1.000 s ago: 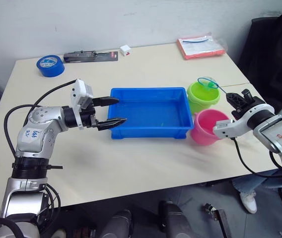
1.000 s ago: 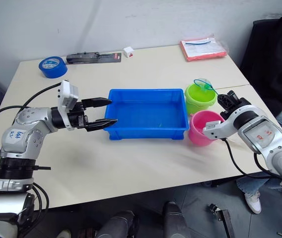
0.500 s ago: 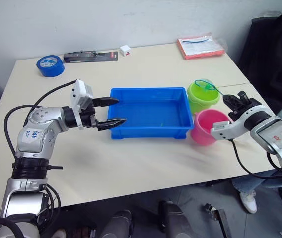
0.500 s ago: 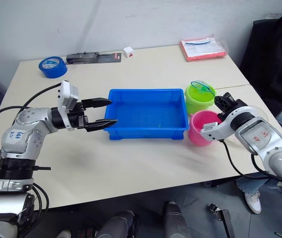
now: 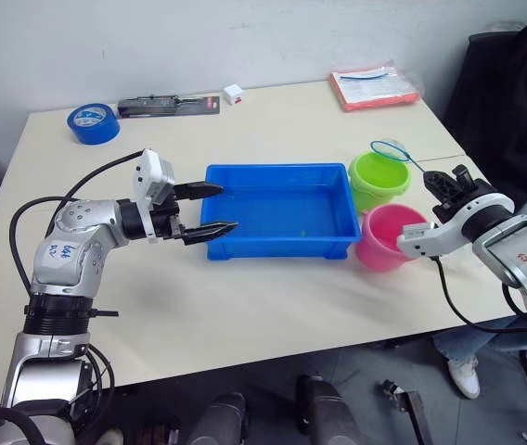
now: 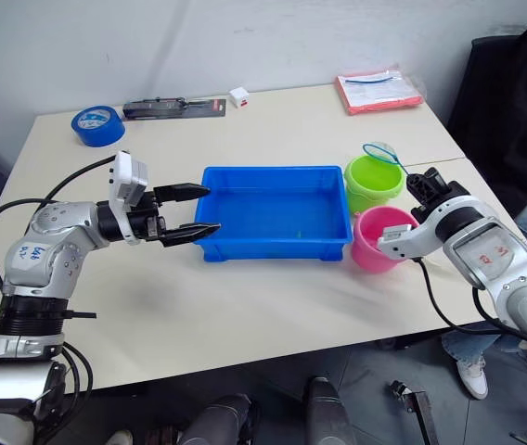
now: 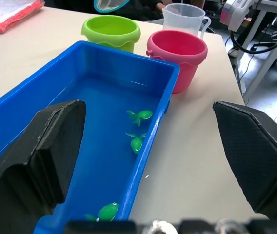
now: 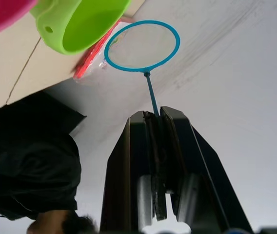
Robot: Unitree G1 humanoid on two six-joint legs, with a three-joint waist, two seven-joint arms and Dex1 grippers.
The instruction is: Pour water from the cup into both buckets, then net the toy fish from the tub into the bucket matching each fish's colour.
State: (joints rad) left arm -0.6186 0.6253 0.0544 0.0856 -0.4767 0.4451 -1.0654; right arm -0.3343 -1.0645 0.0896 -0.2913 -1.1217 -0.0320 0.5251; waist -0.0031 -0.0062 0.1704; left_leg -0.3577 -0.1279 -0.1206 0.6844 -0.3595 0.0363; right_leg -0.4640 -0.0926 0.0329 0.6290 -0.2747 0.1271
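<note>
Left eye view: the blue tub (image 5: 282, 211) sits mid-frame on the surface (image 5: 273, 306), with the green bucket (image 5: 380, 180) and pink bucket (image 5: 391, 236) at its right end. The left tool (image 5: 212, 208) is spread wide at the tub's left rim, holding nothing. At right, the right tool (image 5: 442, 183) is clamped on the net (image 5: 390, 150), its hoop above the green bucket.

Left wrist view: three green fish (image 7: 136, 142) lie in the tub; the clear cup (image 7: 185, 16) stands behind the pink bucket.

Right wrist view: the fingers (image 8: 175, 131) pinch the net's handle.
</note>
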